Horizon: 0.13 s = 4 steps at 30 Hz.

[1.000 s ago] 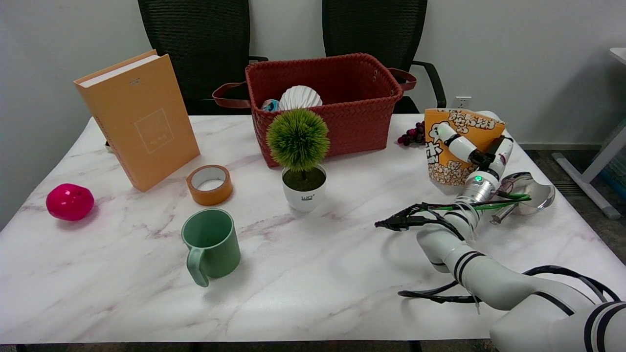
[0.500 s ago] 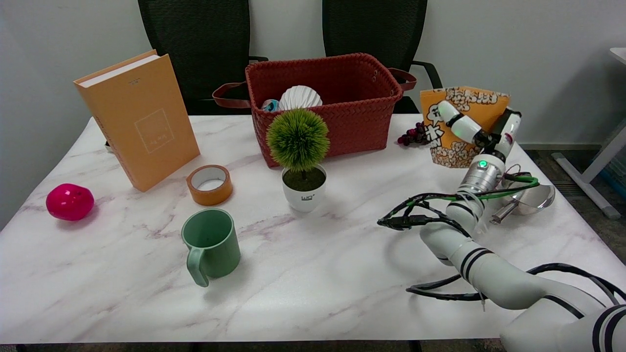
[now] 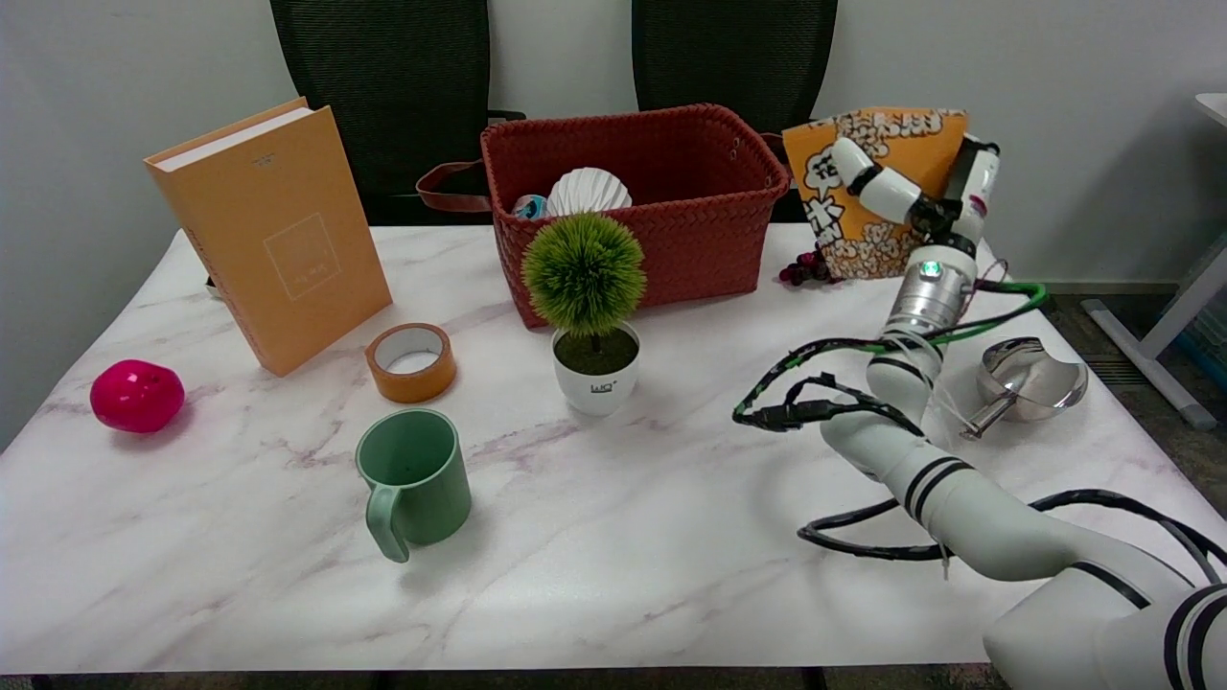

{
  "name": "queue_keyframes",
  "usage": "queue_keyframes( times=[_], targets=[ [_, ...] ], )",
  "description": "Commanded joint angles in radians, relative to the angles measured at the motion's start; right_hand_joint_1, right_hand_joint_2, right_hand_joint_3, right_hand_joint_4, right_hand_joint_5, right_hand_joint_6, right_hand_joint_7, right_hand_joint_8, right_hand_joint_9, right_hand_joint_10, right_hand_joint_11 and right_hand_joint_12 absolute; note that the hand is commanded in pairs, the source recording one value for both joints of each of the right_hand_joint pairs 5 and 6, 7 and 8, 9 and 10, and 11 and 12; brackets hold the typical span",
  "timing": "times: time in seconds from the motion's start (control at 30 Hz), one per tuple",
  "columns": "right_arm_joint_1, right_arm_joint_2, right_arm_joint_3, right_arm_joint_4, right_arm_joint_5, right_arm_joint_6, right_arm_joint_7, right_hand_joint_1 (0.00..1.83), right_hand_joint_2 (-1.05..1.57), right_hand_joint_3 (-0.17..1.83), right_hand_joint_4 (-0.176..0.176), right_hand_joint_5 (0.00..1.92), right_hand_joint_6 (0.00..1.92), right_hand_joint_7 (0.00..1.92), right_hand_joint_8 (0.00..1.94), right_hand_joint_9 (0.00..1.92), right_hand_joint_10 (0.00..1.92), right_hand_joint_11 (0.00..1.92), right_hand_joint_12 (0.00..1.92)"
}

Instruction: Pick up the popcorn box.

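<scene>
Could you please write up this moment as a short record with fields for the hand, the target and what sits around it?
right hand: grips the popcorn box, fingers wrapped across its front
popcorn box: held in the air, tilted, beside the red basket
grapes: on the table, below the box
metal ladle: on the table, right of the arm
other items: book, tape roll, green mug, potted plant, pink ball
task status: box lifted
</scene>
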Motion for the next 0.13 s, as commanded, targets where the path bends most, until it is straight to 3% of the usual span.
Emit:
queue_keyframes(
  times=[0.03, 0.13],
  targets=[
    [0.152, -0.02, -0.004, 0.019, -0.16, -0.209, -0.023, 1.13, 0.32, 0.59, 0.0, 1.14, 1.14, 1.77, 1.77, 1.25, 1.25, 1.61, 1.61],
    [0.216, -0.042, -0.009, -0.029, -0.195, -0.249, -0.023, 1.13, 0.3, 0.63, 0.0, 1.13, 1.13, 1.76, 1.76, 1.24, 1.24, 1.59, 1.59]
  ],
)
